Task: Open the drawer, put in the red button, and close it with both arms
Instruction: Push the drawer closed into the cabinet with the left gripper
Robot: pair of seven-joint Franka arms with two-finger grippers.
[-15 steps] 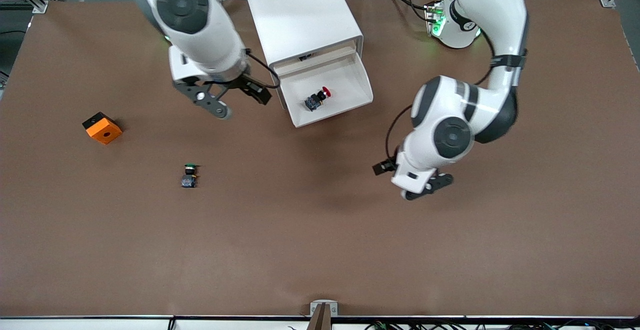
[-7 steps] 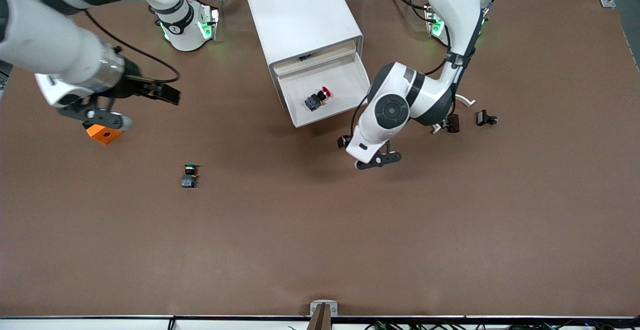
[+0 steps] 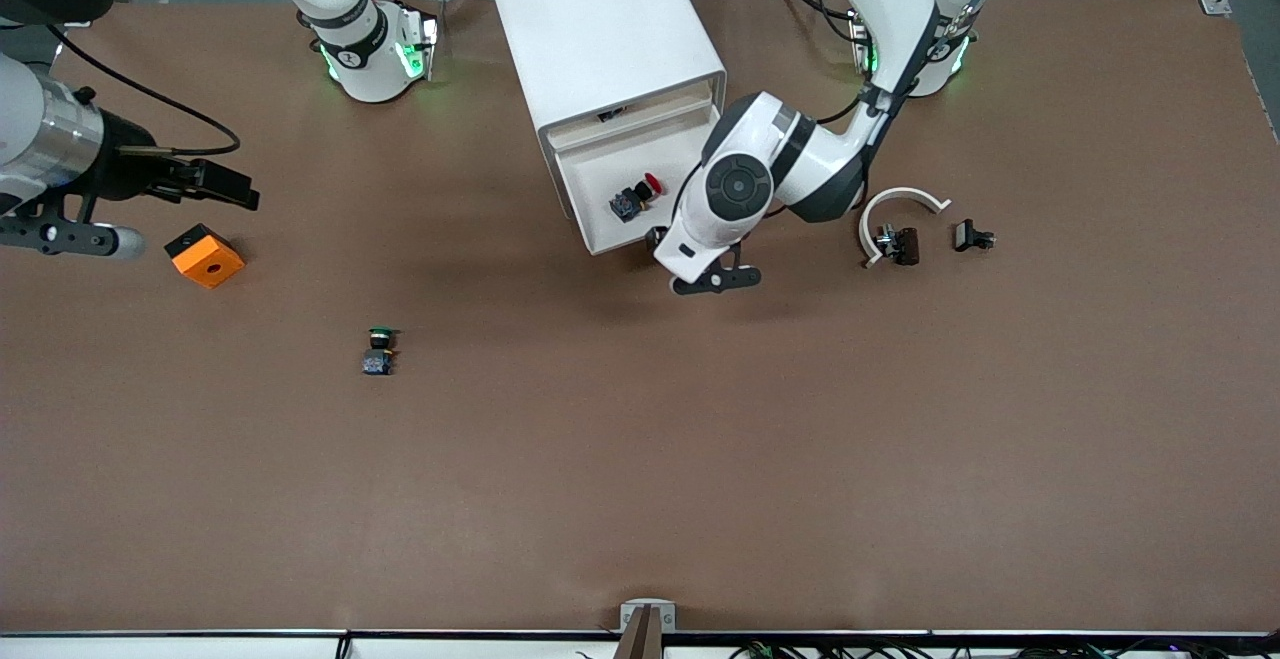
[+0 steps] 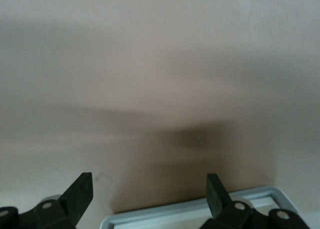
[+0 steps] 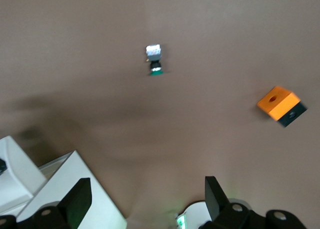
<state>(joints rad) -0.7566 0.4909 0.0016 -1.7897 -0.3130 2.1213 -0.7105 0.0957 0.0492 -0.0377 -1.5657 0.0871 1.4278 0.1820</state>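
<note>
The drawer stands pulled out of the white cabinet. The red button lies on its side in the drawer. My left gripper is open and empty, low over the table just off the drawer's front corner. In the left wrist view its fingertips are spread wide, with the drawer's rim between them. My right gripper is open and empty over the table at the right arm's end, beside the orange cube. In the right wrist view its fingertips are spread.
A green-capped button lies on its side on the table nearer to the front camera; the right wrist view also shows it and the orange cube. A white curved piece and small black parts lie toward the left arm's end.
My left gripper has moved in to the drawer's front corner. My right arm has swung away from the cabinet to the right arm's end of the table, past the orange cube.
</note>
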